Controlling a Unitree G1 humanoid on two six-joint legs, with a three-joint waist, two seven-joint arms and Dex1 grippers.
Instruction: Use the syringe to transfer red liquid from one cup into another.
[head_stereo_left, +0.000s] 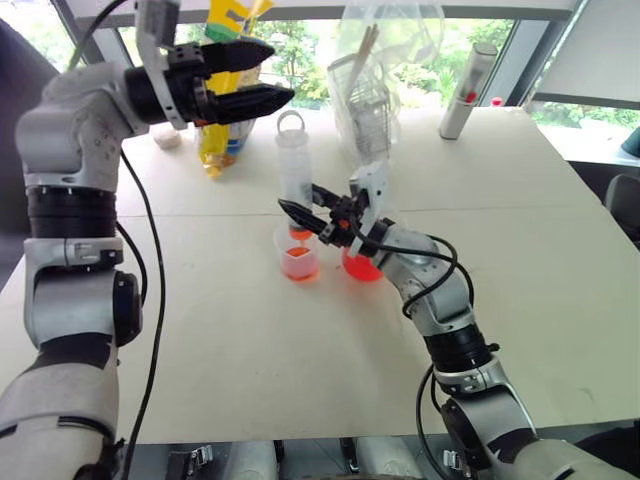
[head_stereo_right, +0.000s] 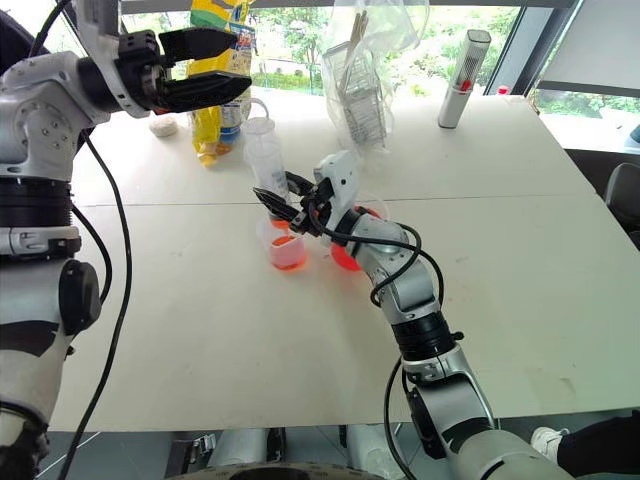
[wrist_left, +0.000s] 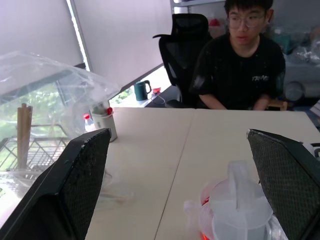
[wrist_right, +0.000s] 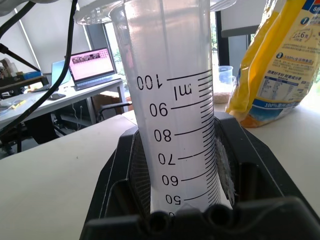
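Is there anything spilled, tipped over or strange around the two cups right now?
Nothing stands out. The syringe stands upright in the smaller cup, held by the right pincer. The beaker is upright beside it, and no red liquid shows on the table.

Yellow bag (head_stereo_left: 222, 90), wire rack in plastic (head_stereo_left: 372, 100), white cylinder (head_stereo_left: 466, 90) on table (head_stereo_left: 520, 260).

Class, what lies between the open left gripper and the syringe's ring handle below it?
Nothing: between the left gripper and the syringe is bare air, in the left eye view.
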